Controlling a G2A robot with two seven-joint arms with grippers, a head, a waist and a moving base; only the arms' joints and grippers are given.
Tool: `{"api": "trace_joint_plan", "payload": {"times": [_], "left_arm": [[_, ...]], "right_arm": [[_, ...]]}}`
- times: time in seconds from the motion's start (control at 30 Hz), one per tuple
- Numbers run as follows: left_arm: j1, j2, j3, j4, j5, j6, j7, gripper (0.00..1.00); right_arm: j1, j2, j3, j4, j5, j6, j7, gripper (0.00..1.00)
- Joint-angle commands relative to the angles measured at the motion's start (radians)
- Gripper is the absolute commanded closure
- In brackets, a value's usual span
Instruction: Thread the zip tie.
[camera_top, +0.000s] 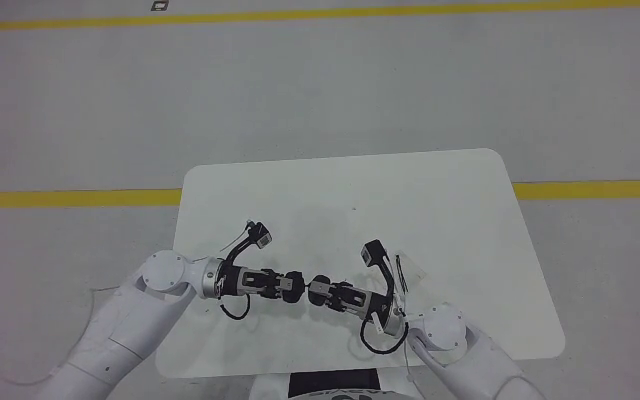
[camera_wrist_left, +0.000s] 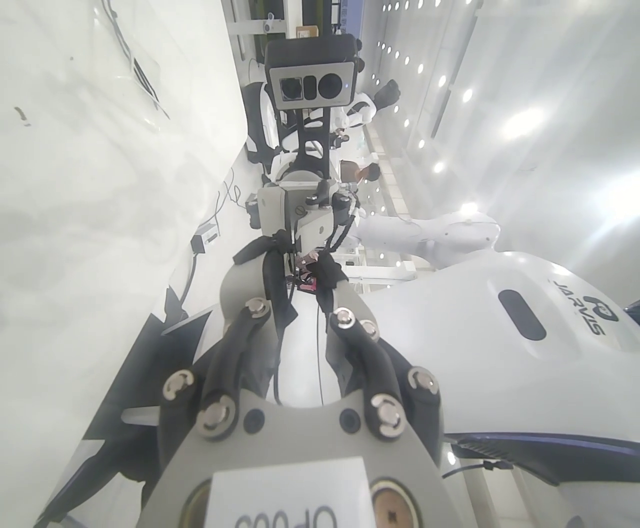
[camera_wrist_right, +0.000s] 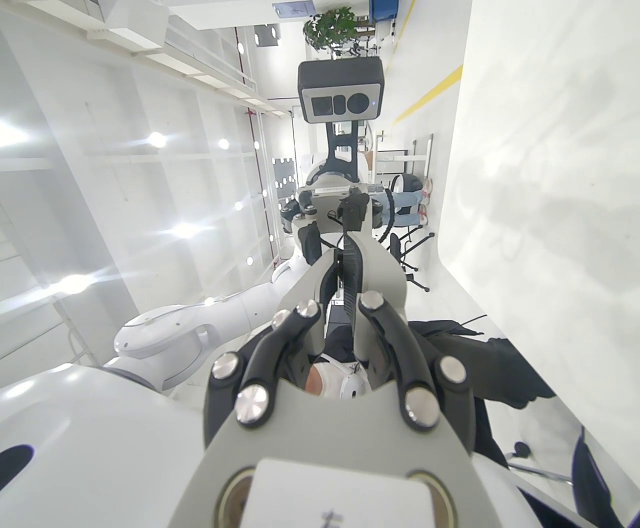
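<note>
You have both arms brought in over the near half of the table (camera_top: 450, 200), a little to the left of its middle. They are closer to the near edge than to the far one. The left gripper (camera_top: 297, 284) and the right gripper (camera_top: 316, 287) point straight at each other. They are tip to tip and held off the tabletop, and each wrist view looks down its own gripper at the other's camera.

On the right gripper, the pads (camera_wrist_right: 351, 270) are drawn in until only a thin slit is left between them. You cannot make out what, if anything, is pinched in that slit. On the left gripper, dark parts crowd the tip in both wrist views. It stands a little open, but you cannot tell whether it has hold of anything.

A zip tie at the spot where the two tips meet is too small and too hidden for you to pick out. The ones you can see are thin black zip ties (camera_wrist_left: 142, 80) in a clear bag (camera_top: 408, 270). The bag lies flat on the table just beside the right arm's wrist, to the right of the table's middle and well in from the right edge.
</note>
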Motion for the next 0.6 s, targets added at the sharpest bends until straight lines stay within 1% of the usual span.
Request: {"api": "trace_joint_plan", "payload": {"times": [0.0, 0.13, 0.23, 0.57], "left_arm": [[-0.001, 0.0, 0.001, 0.0, 0.0, 0.0, 0.0, 0.86], [-0.003, 0.001, 0.003, 0.001, 0.0, -0.001, 0.001, 0.87], [-0.004, 0.001, 0.003, 0.002, 0.0, 0.001, 0.004, 0.9], [-0.007, 0.003, 0.006, 0.002, -0.002, 0.003, 0.003, 0.92]], "right_arm": [[0.002, 0.0, -0.001, 0.001, 0.001, 0.0, 0.004, 1.0], [0.005, 0.0, -0.004, 0.002, 0.002, 0.001, 0.009, 1.0], [0.007, 0.0, -0.006, 0.003, 0.001, 0.003, 0.01, 1.0], [0.012, -0.001, -0.012, 0.004, 0.001, 0.007, 0.012, 1.0]]}}
